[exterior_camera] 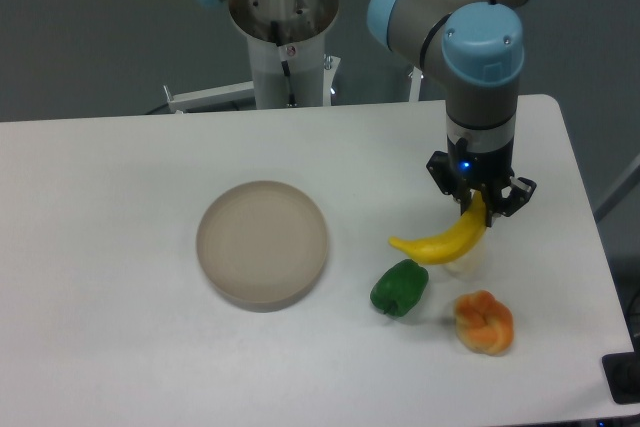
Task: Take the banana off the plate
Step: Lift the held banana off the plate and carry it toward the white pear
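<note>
Holding the banana (pixel 445 241) by its upper end with my tool (pixel 478 209) clamped on it, off the plate (pixel 262 244) and hanging right of it above the tabletop (pixel 100 247), I judge the long unsupported body could swing or slip free.

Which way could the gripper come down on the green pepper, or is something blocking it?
Probably not freely: the gripper is shut on the banana, which hangs close above and beside the green pepper. From straight above, the pepper itself looks uncovered.
</note>
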You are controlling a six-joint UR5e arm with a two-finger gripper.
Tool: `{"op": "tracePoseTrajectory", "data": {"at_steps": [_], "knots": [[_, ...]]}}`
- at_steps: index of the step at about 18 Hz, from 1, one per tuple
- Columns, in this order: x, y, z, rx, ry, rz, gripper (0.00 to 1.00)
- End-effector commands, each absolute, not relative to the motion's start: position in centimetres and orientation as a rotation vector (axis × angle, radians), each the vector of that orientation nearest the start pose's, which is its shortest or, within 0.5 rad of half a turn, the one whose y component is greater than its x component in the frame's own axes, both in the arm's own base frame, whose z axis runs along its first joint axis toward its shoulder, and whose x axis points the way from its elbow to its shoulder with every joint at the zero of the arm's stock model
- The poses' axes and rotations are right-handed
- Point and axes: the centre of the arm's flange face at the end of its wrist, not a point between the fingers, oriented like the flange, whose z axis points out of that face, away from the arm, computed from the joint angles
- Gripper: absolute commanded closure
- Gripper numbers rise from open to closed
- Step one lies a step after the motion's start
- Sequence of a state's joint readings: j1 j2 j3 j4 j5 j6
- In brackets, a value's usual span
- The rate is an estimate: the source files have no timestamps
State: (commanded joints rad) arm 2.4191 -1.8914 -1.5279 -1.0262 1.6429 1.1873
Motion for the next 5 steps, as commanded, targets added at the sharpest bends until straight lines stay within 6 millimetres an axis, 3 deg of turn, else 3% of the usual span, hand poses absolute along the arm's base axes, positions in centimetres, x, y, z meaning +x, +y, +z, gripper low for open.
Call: {"op": "tracePoseTrajectory", "data": {"at_steps": [5], "knots": [[-39.37, 51.71, 38.77, -2.987, 0.497, 0.407, 0.74]]}}
